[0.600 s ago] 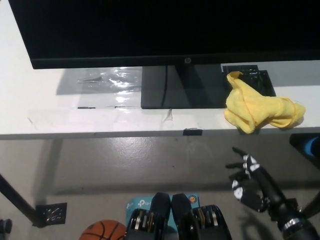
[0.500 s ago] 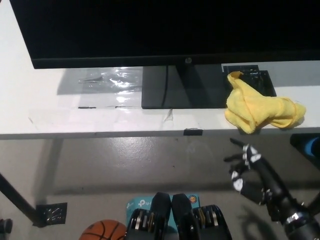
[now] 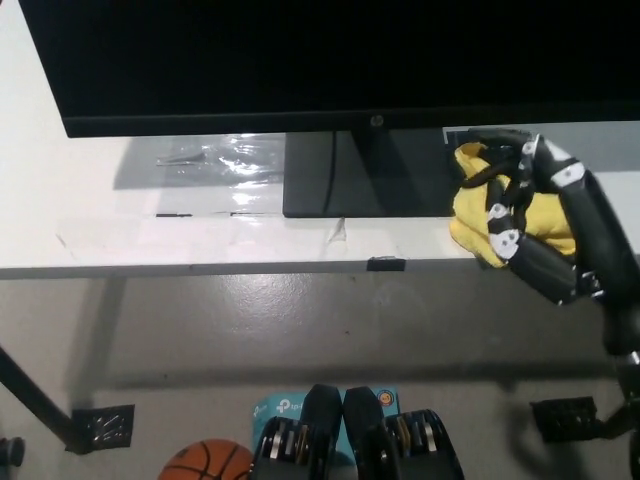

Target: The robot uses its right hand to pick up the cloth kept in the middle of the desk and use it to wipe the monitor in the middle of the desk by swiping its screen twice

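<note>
1. Reaching in from the lower right of the frame, the black right hand [image 3: 530, 215] is sitting right over the yellow cloth [image 3: 470, 205] at the right side of the desk [image 3: 90, 210]. Its fingers [image 3: 497, 212] are spread and curling down around the bunched fabric, so I'm reading this as the grab itself, not closed tight yet.

2. Cloth location: it's lying crumpled on the desk's front right part, just beside the monitor's base [image 3: 350, 185] and partly over a dark object behind it. Most of it is getting covered by the hand, only the left part and a bit on the right are showing.

3. Why the hand is coming from above, I'd guess: the cloth is a soft heap, so wrapping over the top is gathering enough fabric to hold onto.

4. The monitor [image 3: 330, 60] is filling the whole upper part of the frame, screen dark. The cloth is sitting right under its lower edge, so lifting up to the screen is looking like a short trip.

5. Some clear plastic wrap [image 3: 215, 157] is lying on the desk at upper left of centre, well apart from the action.

6. The white left hand isn't showing anywhere.

7. Wiping isn't started, the cloth isn't lifted off the desk yet.
</note>
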{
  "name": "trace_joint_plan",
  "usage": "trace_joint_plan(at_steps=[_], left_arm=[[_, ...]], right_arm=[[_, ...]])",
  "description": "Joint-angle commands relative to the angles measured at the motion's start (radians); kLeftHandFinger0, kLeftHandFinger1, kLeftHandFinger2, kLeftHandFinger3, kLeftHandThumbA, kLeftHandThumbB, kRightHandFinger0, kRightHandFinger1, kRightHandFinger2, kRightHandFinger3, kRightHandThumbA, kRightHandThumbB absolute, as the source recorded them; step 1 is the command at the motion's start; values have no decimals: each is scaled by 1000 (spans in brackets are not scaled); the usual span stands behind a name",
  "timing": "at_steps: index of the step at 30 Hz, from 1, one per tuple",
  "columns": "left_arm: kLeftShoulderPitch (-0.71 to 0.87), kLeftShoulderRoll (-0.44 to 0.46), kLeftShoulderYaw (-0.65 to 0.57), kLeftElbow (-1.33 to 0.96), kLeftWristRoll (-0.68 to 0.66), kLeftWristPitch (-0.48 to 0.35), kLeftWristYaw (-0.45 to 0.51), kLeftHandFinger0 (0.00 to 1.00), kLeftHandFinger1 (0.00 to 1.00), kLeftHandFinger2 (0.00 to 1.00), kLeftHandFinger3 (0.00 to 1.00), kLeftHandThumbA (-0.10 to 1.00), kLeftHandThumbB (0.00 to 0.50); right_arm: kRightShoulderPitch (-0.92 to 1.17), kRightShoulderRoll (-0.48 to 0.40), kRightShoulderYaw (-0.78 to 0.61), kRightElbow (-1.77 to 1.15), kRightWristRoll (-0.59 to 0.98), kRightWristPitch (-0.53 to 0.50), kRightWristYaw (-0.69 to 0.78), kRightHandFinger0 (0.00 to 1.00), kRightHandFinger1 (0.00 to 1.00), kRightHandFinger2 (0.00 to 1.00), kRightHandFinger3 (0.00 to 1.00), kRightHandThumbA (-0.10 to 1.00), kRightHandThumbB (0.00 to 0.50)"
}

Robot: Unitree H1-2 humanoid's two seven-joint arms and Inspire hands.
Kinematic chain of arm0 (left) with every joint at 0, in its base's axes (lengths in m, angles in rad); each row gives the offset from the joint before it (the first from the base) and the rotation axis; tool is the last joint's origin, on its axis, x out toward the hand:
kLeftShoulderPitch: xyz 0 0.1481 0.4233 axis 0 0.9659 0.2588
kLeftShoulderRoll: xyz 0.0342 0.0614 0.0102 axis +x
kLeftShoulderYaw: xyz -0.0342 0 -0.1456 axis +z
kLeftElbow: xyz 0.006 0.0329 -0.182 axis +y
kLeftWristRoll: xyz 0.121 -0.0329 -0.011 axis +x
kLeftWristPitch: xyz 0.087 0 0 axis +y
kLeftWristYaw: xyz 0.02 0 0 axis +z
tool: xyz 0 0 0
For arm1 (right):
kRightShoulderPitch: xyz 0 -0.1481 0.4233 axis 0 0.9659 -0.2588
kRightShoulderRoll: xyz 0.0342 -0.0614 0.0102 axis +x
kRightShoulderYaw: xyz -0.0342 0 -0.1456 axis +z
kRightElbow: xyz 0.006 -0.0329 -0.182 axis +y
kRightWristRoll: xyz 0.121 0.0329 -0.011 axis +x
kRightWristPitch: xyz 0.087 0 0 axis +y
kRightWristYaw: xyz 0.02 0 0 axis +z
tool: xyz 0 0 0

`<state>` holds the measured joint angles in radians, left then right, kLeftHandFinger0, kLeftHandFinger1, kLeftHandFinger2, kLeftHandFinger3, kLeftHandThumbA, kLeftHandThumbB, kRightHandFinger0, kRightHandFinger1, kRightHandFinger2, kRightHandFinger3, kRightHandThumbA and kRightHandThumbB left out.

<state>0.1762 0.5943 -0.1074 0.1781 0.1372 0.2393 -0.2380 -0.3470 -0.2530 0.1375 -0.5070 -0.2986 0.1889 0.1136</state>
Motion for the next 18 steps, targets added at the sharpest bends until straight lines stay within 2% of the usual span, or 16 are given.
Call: trace_joint_plan(at_steps=[1, 2, 3, 4, 5, 6, 7, 8, 11, 12, 13, 18], left_arm=[[8, 15, 7, -34, 14, 18, -16, 653, 706, 820, 1000, 160, 32], [8, 15, 6, -38, 15, 21, -17, 653, 706, 820, 1000, 161, 33], [9, 15, 6, -32, 16, 14, -16, 645, 696, 814, 1000, 160, 29], [13, 15, 5, -33, 16, 12, -16, 644, 695, 814, 1000, 159, 28], [13, 15, 6, -34, 15, 12, -18, 663, 711, 824, 1000, 157, 25], [8, 12, 6, -16, 13, 3, -16, 666, 713, 821, 1000, 155, 33], [6, 11, 7, -9, 13, -1, -15, 667, 713, 818, 1000, 152, 34], [7, 10, 8, -10, 12, 1, -16, 649, 693, 807, 1000, 145, 33], [9, 12, 8, -20, 14, 9, -18, 695, 727, 825, 1000, 130, 27], [9, 12, 7, -19, 16, 7, -18, 685, 714, 818, 1000, 131, 27], [10, 14, 7, -14, 16, -3, -20, 691, 715, 819, 1000, 138, 26], [14, 13, 12, -25, 16, 4, -21, 662, 690, 798, 1000, 141, 30]], right_arm=[[-73, -64, 19, 13, -114, 146, 92, 681, 879, 905, 1000, 452, 212], [-79, -71, 23, 15, -117, 167, 104, 711, 899, 918, 1000, 455, 208], [-94, -87, 32, 46, -120, 213, 128, 948, 1000, 1000, 1000, 493, 266], [-97, -94, 38, 54, -129, 234, 136, 1000, 1000, 1000, 1000, 504, 275], [-106, -103, 45, 77, -136, 251, 145, 1000, 1000, 1000, 1000, 529, 308], [-113, -114, 57, 108, -147, 265, 154, 1000, 1000, 1000, 1000, 598, 363], [-117, -120, 63, 120, -152, 273, 158, 1000, 1000, 1000, 1000, 624, 355], [-122, -121, 72, 148, -175, 279, 166, 1000, 1000, 1000, 1000, 653, 376], [-134, -127, 91, 213, -197, 281, 156, 1000, 1000, 1000, 1000, 641, 385], [-135, -128, 95, 247, -195, 276, 151, 1000, 1000, 1000, 1000, 630, 374], [-138, -128, 99, 322, -190, 262, 142, 1000, 1000, 1000, 1000, 659, 390], [-174, -133, 101, 506, -175, 222, 133, 1000, 1000, 1000, 1000, 670, 395]])
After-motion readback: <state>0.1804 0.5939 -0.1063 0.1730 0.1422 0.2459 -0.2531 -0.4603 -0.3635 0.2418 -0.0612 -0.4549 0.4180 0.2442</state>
